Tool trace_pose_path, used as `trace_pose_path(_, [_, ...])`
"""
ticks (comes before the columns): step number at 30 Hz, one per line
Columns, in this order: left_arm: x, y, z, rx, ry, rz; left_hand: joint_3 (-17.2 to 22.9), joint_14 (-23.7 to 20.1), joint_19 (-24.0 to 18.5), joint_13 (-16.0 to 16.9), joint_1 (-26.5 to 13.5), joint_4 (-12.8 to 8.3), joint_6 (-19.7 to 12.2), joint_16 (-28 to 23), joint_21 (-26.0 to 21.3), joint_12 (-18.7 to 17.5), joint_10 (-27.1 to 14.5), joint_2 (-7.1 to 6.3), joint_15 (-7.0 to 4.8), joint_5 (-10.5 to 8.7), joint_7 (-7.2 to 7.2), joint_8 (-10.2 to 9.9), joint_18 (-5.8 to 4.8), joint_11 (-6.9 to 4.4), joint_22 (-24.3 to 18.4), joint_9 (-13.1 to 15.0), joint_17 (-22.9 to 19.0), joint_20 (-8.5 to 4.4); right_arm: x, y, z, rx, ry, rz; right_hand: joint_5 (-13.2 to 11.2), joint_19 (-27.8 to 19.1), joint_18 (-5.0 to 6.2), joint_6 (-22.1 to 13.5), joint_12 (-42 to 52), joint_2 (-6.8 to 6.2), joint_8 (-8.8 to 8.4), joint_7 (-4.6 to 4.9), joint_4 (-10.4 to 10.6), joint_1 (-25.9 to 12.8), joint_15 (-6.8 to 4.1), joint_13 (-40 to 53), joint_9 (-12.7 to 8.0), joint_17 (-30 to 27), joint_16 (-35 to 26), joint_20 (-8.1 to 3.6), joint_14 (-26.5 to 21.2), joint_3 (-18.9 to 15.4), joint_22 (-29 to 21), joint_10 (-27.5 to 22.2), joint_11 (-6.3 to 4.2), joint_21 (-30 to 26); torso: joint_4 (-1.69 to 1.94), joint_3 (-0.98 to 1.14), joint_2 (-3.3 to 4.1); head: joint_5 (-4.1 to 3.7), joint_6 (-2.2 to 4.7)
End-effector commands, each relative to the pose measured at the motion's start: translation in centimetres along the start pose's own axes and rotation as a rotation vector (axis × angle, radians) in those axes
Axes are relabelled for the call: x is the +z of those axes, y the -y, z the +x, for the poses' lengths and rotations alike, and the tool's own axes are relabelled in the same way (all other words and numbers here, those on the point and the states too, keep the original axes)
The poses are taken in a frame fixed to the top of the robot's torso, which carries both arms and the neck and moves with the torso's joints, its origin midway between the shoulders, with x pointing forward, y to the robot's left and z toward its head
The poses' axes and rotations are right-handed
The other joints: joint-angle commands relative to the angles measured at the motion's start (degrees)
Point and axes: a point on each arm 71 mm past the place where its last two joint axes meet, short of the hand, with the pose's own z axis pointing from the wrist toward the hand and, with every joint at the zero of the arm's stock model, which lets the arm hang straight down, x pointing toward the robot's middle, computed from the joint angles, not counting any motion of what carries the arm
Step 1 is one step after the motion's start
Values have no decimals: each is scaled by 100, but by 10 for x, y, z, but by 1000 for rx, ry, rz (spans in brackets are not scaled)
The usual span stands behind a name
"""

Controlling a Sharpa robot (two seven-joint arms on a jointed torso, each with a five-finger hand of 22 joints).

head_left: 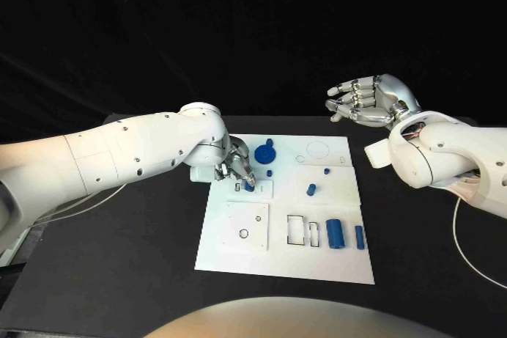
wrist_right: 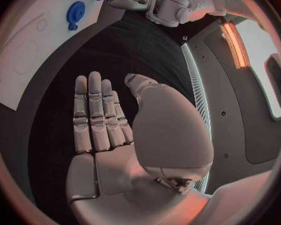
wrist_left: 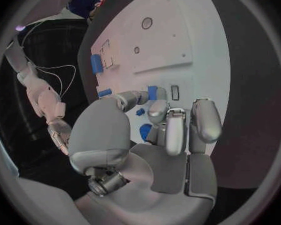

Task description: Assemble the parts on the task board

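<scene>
Here a small blue part point(head_left: 249, 184) is pinched by the left robot hand point(head_left: 234, 166) near the white task board's point(head_left: 291, 265) far-left corner, seating judged next, while the right robot hand point(head_left: 370, 97) is held spread, empty.

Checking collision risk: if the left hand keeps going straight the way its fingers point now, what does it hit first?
Probably the small blue part at its fingertips, then the task board under it. The left hand points down at the board; the left wrist view shows that part near the fingers. Contact is unclear.
</scene>
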Motion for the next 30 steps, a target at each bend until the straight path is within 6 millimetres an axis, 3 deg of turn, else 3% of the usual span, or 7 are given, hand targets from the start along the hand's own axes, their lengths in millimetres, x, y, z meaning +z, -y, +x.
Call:
trace_pose_path(1, [2,5,3,6,-18,14,971,387,21,-14,-57,-988,199,-4,31,-34,49,41,-39,33,-200,40,-113,-3,9,-13,668,-25,0,-1,2,2,-13,-11,-13,-22,18,10,-36,-4,-38,11,-11,-39,48,-9,-10,-6,-36,3,2,24,-10,19,8,-23,-7,3,3,-1,1])
trace_pose_path(19, [7,8,7,3,-41,12,886,388,32,-53,-157,-899,233,-5,39,-51,88,113,-53,12,-231,69,-118,-25,36,35,669,-35,-1,-2,1,1,-4,-26,-11,-23,20,17,-37,0,-36,7,-26,-30,47,-34,-12,-9,-58,5,2,35,-25,39,4,-36,1,10,-1,-24,-28])
trace_pose_path(30, [9,10,7,-4,-29,11,777,388,31,-90,-222,-833,232,-7,32,-71,105,192,-64,-73,-250,73,-119,-39,35,72,668,-46,-2,-3,1,1,-6,-29,-11,-23,20,17,-37,0,-36,7,-26,-30,47,-34,-12,-9,-58,5,2,35,-25,39,4,-36,-5,2,-1,-36,-39])
